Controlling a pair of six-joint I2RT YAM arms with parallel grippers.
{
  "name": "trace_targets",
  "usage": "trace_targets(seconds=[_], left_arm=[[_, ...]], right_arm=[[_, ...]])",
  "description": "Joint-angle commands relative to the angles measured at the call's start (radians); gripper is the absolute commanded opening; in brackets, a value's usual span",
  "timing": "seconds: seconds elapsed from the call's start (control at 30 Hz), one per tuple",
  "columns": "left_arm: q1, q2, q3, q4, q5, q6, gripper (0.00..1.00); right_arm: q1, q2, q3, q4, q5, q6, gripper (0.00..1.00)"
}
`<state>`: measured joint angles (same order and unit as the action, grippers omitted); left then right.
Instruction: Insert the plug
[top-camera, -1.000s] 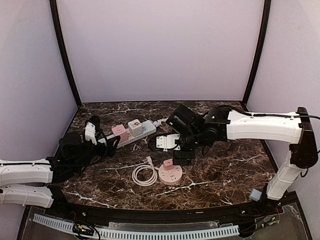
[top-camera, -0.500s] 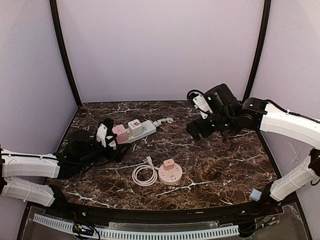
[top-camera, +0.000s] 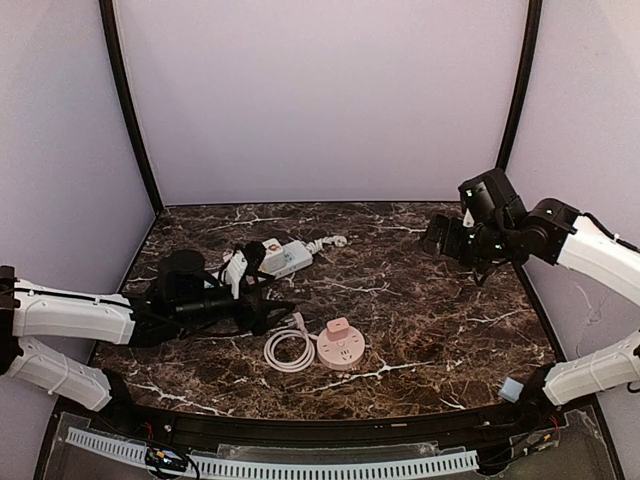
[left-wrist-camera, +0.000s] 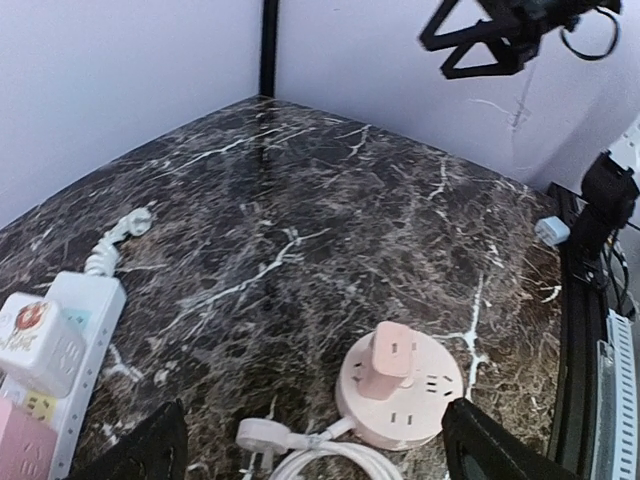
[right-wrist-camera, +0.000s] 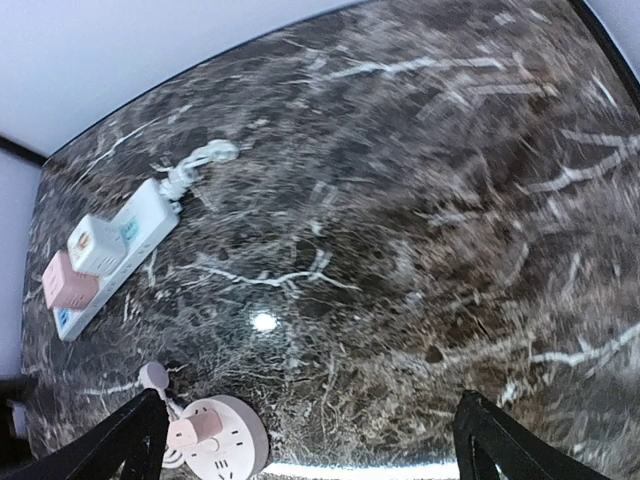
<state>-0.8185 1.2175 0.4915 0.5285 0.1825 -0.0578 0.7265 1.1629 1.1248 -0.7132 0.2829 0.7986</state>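
Note:
A round pink socket hub (top-camera: 345, 353) lies at the front middle of the marble table, with a pink cube plug (top-camera: 337, 328) standing in it. Its white cable (top-camera: 285, 352) is coiled to its left and ends in a loose white plug (top-camera: 297, 321). My left gripper (top-camera: 268, 287) is open and empty, well above the table just behind the coil. In the left wrist view the hub (left-wrist-camera: 425, 405) and white plug (left-wrist-camera: 262, 437) lie between its fingers (left-wrist-camera: 140, 455). My right gripper (top-camera: 445, 240) is open and empty, raised at the back right. Its wrist view shows the hub (right-wrist-camera: 230, 445) far below.
A white power strip (top-camera: 290, 260) lies at the back left with a white cube adapter (top-camera: 270, 248) on it; a pink cube (right-wrist-camera: 65, 280) sits next to that. A small pale blue block (top-camera: 512, 388) lies by the right arm's base. Purple walls enclose the table.
My right arm has swung from over the hub up and away to the back right. My left arm has reached right, from beside the power strip toward the coiled cable.

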Motion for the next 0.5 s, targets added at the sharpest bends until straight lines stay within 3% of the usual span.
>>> trace_targets(seconds=[0.0,0.17,0.27,0.37,0.47], left_arm=[[-0.081,0.059,0.088,-0.038,0.122,0.122,0.88],[-0.128,0.217,0.204,0.016,0.347,0.183,0.88],[-0.134,0.285,0.263,0.042,0.386,0.167,0.87],[-0.135,0.325,0.301,0.045,0.389,0.159,0.86],[-0.134,0.34,0.303,0.07,0.377,0.151,0.85]], right_arm=[[-0.087,0.014,-0.014,-0.234,0.044,0.357,0.99],[-0.149,0.015,0.001,-0.281,0.09,0.296,0.99],[-0.169,0.049,-0.005,-0.311,0.047,0.232,0.99],[-0.221,0.121,0.051,-0.482,0.008,0.201,0.99],[-0.232,0.154,0.036,-0.583,0.007,0.265,0.99]])
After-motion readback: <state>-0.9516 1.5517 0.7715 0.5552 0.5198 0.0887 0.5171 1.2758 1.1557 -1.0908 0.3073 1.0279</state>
